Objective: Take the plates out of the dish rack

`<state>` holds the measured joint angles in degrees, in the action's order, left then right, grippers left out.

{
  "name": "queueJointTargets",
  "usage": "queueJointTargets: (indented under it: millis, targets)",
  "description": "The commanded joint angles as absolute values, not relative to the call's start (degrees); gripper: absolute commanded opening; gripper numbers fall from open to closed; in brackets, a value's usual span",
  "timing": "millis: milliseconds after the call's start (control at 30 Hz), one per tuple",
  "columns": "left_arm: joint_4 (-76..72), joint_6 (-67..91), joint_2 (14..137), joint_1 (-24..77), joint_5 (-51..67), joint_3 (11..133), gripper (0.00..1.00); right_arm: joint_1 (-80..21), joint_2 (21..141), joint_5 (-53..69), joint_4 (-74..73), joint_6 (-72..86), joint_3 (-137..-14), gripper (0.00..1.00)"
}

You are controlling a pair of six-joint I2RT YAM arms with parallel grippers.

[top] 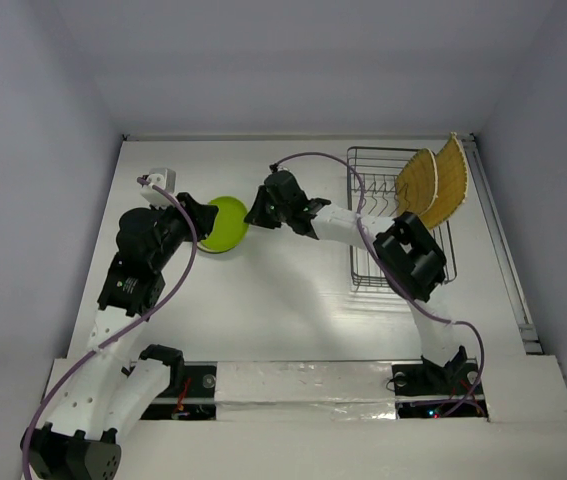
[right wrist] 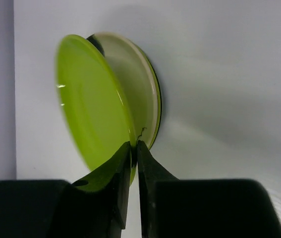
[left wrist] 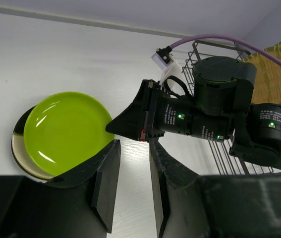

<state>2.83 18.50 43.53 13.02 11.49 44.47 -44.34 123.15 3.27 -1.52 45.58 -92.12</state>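
My right gripper [top: 251, 214] is shut on the rim of a lime green plate [top: 225, 223], holding it tilted just above a stack of small plates on the table. In the right wrist view my gripper [right wrist: 134, 146] pinches the green plate [right wrist: 90, 114], with a cream plate [right wrist: 142, 84] right under it. The left wrist view shows the green plate [left wrist: 66, 131] over the stack's dark edge [left wrist: 17, 148]. My left gripper [left wrist: 134, 163] is open and empty beside the stack. Two tan woven plates [top: 435, 183] stand in the dark wire dish rack [top: 383, 215].
White walls close in the table on the left, back and right. The left arm [top: 143, 255] lies close to the plate stack on its left. A purple cable [top: 323, 160] loops over the rack's left side.
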Motion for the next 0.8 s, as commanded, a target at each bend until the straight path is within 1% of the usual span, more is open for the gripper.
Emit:
queueJointTargets:
  millis: [0, 67, 100, 167, 200, 267, 367, 467, 500, 533, 567, 667, 733, 767]
  targets:
    - [0.44, 18.72, 42.8, 12.66, 12.48, 44.12, 0.27, -44.21, 121.56, 2.29, 3.34, 47.82, -94.66, 0.23]
    - [0.35, 18.81, 42.98, 12.66, 12.65, 44.12, 0.27, -44.21, 121.03, 1.85, 2.9, 47.2, -94.57, 0.33]
    - [0.35, 18.81, 43.07, 12.66, 12.57, 44.21, 0.27, -44.21, 120.76, 1.5, 2.64, 46.33, -94.66, 0.44]
    - [0.44, 18.81, 43.07, 12.66, 12.66, 44.21, 0.27, -44.21, 119.89, 1.15, 1.15, 45.18, -95.18, 0.49]
    - [0.35, 18.81, 43.07, 12.66, 12.57, 44.12, 0.27, -44.21, 119.53, 0.79, 0.62, 44.74, -95.19, 0.56]
    - [0.44, 18.81, 43.07, 12.66, 12.39, 44.12, 0.27, -44.21, 118.48, -1.13, -0.17, 43.16, -94.92, 0.58]
    - [0.35, 18.81, 43.07, 12.66, 12.22, 44.12, 0.27, -44.21, 114.53, -4.82, -2.28, 41.05, -92.29, 0.58]
    - [0.35, 18.72, 43.07, 12.66, 12.22, 44.12, 0.27, -44.21, 107.07, -10.09, -3.25, 37.45, -87.29, 0.36]
    - [0.35, 18.72, 42.98, 12.66, 12.22, 44.21, 0.27, -44.21, 104.61, -13.85, -3.51, 35.18, -85.8, 0.14]
    - [0.35, 18.72, 43.07, 12.66, 12.22, 44.21, 0.27, -44.21, 99.46, -16.06, -4.47, 34.03, -82.91, 0.03]
    - [0.35, 18.63, 42.89, 12.66, 12.22, 44.21, 0.27, -44.21, 96.79, -18.43, -5.35, 32.71, -81.75, 0.0]
    - [0.35, 18.72, 42.63, 12.66, 11.87, 44.21, 0.26, -44.21, 86.6, -28.54, -9.65, 26.91, -77.35, 0.0]
    - [0.35, 18.63, 42.54, 12.66, 11.87, 44.12, 0.23, -42.81, 82.2, -35.99, -14.73, 24.27, -75.51, 0.0]
    - [0.35, 18.55, 42.63, 12.66, 11.78, 44.21, 0.19, -40.8, 78.0, -37.69, -16.68, 24.0, -73.76, 0.0]
